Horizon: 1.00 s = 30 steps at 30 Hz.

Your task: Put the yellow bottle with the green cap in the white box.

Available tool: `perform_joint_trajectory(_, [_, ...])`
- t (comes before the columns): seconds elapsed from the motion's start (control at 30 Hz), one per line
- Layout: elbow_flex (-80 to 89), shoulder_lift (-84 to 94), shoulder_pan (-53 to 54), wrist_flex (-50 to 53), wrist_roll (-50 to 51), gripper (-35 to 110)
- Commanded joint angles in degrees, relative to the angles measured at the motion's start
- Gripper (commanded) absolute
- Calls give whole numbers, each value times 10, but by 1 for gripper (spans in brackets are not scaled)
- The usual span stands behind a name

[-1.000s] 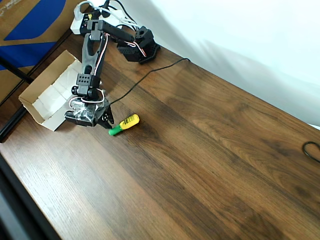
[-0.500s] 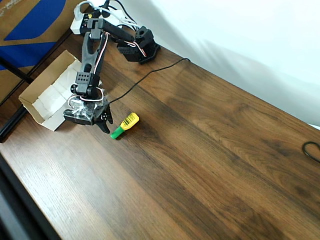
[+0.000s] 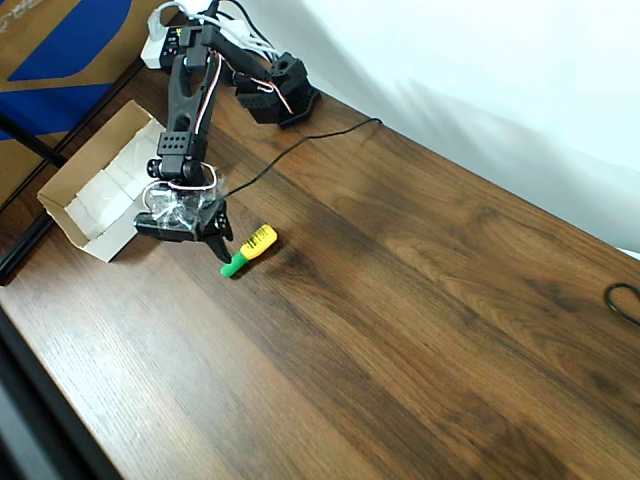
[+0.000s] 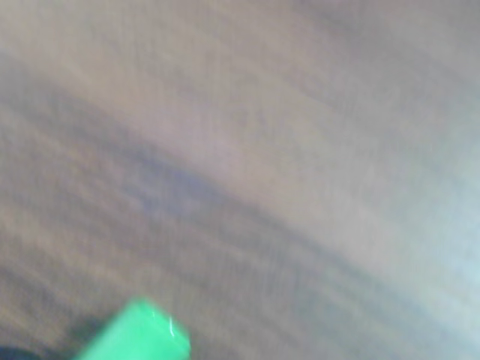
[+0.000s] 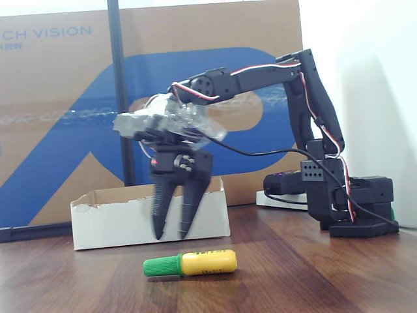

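Yellow bottle lies flat on the table, green cap nearest my gripper, just beside the box. Fingers are spread, tips above it, holding nothing. My worry: it's round, so an off-centre pinch on the tapered cap could roll or squirt it away.

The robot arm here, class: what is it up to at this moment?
The gripper hangs open above the table, over the green-cap end of the yellow bottle, not touching it. The bottle lies on its side on the wood. The white box stands just behind, with nothing visible in it.
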Motion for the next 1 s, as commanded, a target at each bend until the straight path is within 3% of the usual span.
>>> perform_joint_trajectory(0.0, [8,50,-18,7,-20,20])
perform_joint_trajectory(0.33, [17,68,-46,52,-51,25])
perform_joint_trajectory(0.97, [66,53,-52,19,-48,26])
